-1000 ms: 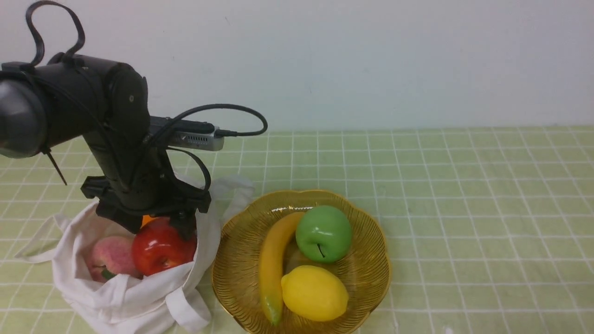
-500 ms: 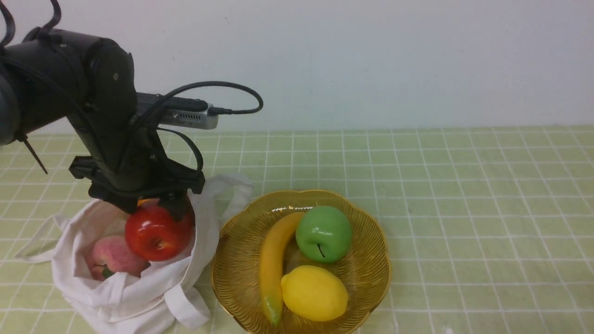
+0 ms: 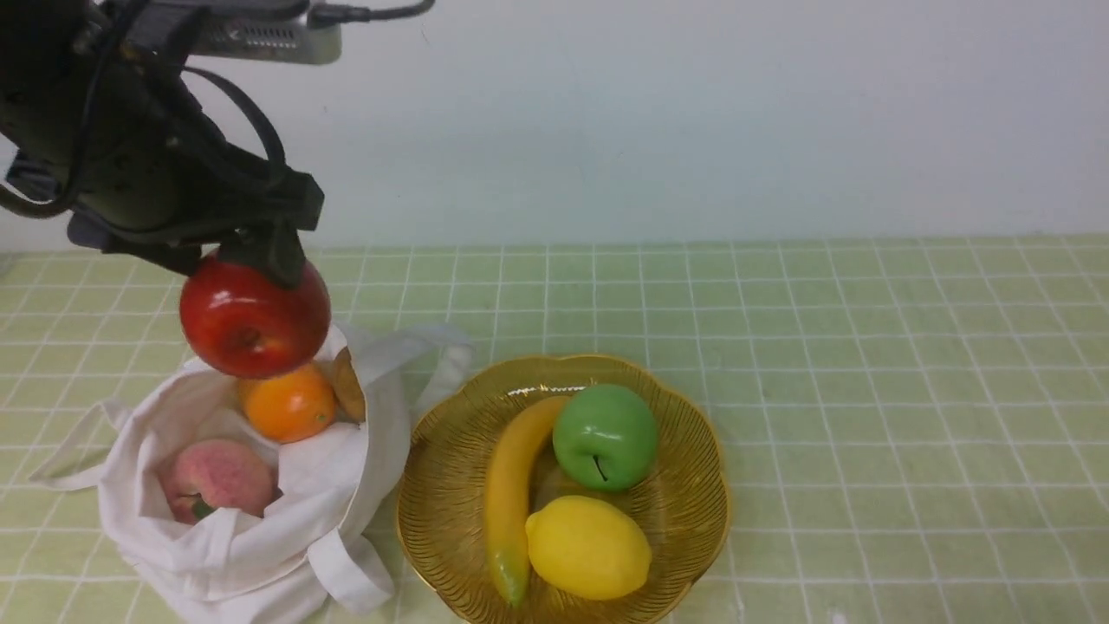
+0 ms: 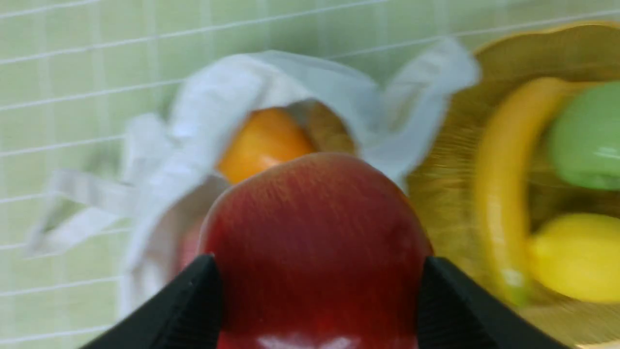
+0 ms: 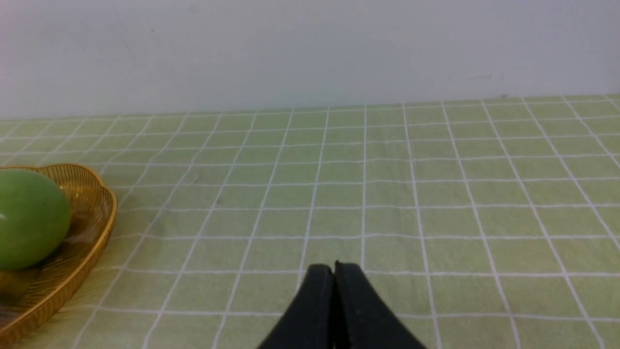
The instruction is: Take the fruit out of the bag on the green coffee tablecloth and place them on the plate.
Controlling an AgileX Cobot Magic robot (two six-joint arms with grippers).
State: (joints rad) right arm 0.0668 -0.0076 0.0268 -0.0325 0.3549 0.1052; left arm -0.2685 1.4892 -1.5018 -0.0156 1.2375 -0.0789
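My left gripper (image 3: 247,260) is shut on the glossy red apple (image 3: 253,317) and holds it in the air above the white cloth bag (image 3: 234,529); the apple fills the left wrist view (image 4: 315,242) between the black fingers (image 4: 193,300). In the bag lie the orange (image 3: 288,404), the pink peach (image 3: 221,478) and a brownish fruit (image 3: 349,386). The amber plate (image 3: 693,451) stands right of the bag on the green gridded cloth (image 3: 866,390). My right gripper (image 5: 334,271) is shut and empty, low over the cloth, and does not show in the front view.
The plate holds a banana (image 3: 507,494), a green apple (image 3: 605,436) and a lemon (image 3: 587,547). The plate's rim (image 5: 104,213) and green apple (image 5: 29,218) show at the edge of the right wrist view. A pale wall closes the far side.
My left gripper has lifted the red apple up out of the bag and a little leftward. The orange and brownish fruit, hidden before, now show. The plate's fruits have not moved.
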